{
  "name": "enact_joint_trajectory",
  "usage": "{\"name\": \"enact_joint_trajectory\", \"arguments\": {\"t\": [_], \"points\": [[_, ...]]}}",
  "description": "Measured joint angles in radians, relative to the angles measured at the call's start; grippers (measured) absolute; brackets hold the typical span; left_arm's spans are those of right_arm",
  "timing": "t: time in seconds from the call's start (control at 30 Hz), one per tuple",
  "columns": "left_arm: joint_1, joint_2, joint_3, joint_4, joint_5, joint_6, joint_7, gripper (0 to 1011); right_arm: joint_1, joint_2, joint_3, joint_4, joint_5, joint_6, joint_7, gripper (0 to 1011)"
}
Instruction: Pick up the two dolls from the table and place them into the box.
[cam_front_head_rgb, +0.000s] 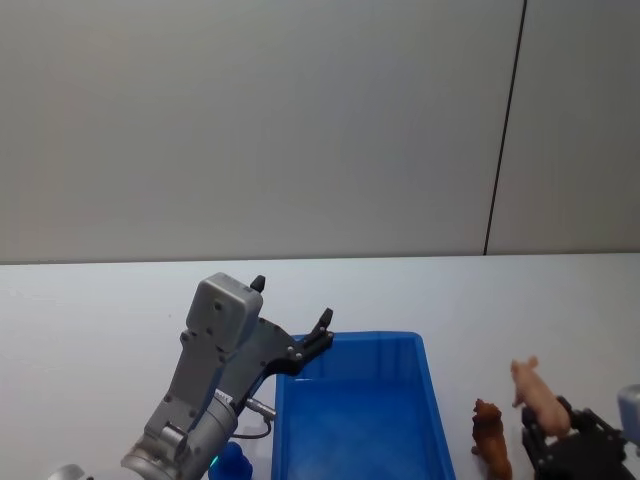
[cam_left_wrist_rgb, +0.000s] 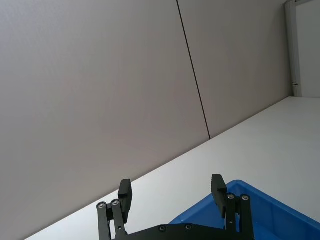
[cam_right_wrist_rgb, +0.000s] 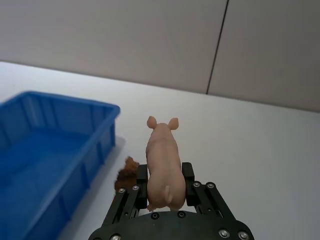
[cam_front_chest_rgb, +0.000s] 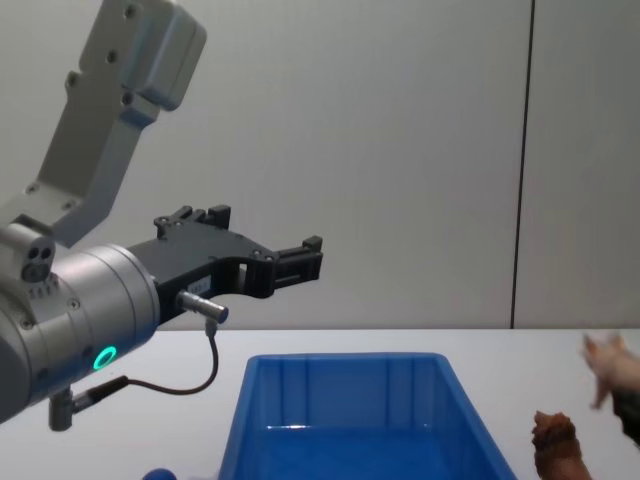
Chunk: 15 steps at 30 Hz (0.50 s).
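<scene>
Blue ball doll (cam_front_head_rgb: 231, 465), nearest item: on the table (cam_front_head_rgb: 100, 320) under the left arm, well below and behind the left gripper (cam_left_wrist_rgb: 171, 187), just outside the near left corner of the box (cam_front_head_rgb: 370, 342).

Right gripper (cam_right_wrist_rgb: 165, 172), low at the near right: fingers clamped on the flanks of a pink pig (cam_right_wrist_rgb: 162, 155), held upright with the snout pointing away from the wrist.

Brown animal (cam_front_head_rgb: 490, 440): standing on the table just left of the right gripper, between it and the right wall of the box, lower than the held pig, partly hidden behind one finger in the right wrist view.

Box, blue plastic: left of the right gripper, below and ahead of the left gripper.

Left gripper, raised well above the left rim of the box near its far left corner: fingers spread apart, nothing between them, tips pointing forward.

Grey wall (cam_front_head_rgb: 300, 120), beyond the far table edge, farthest from both grippers.
</scene>
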Motion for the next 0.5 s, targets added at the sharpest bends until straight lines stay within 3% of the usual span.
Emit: {"name": "enact_joint_trajectory", "arguments": {"t": [0.5], "points": [[0.000, 0.000, 0.000, 0.000, 0.000, 0.000, 0.000, 1001, 0.048, -0.053, -0.033, -0.040, 0.014, -0.019, 0.145, 390]]}}
